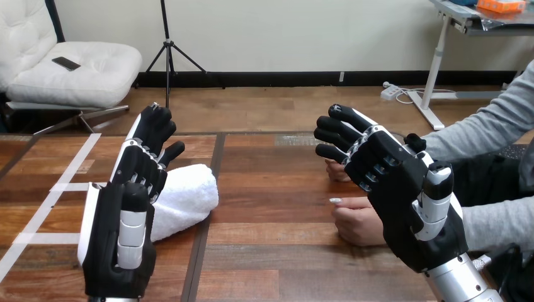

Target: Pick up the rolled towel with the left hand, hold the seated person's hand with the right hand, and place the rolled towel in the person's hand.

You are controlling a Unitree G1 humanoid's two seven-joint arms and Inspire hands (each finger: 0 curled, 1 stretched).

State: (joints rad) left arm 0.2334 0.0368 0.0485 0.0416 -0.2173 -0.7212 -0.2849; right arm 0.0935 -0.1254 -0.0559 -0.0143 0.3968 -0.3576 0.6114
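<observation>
Robot at a wooden table point(271, 251), first step of a towel hand-over. The rolled towel point(189, 192), white, lies on the table left of centre, not yet picked up. The left hand point(119, 242) hangs raised just left of it and nearer the lens, its thumb side to the camera. Its fingers reach loosely toward the far side w/ tips bent, nothing in them. It covers the towel's left end, so whether it touches the cloth can't be told.

At right, the right hand point(403, 195) is up above the table, fingers apart and pointing left, clasping nothing. Behind it the person's two hands rest on the table. The nearer hand point(356, 223) is loosely closed, and the farther hand point(337, 171) is mostly hidden by the robot's fingers. Contact btwn robot and person can't be judged, and no robot finger is curled round either hand.

Judgement: the step in hand is the approach to the towel, w/ neither the pickup nor the hand-hold begun. The next move prob. calls for the left hand to drop and shift right over the roll. It should then wrap fingers and thumb round the middle, firmly enough that the soft cloth doesn't unroll. The right hand then needs to get under or round one of the person's hands, which likely must turn palm-up to receive.
</observation>
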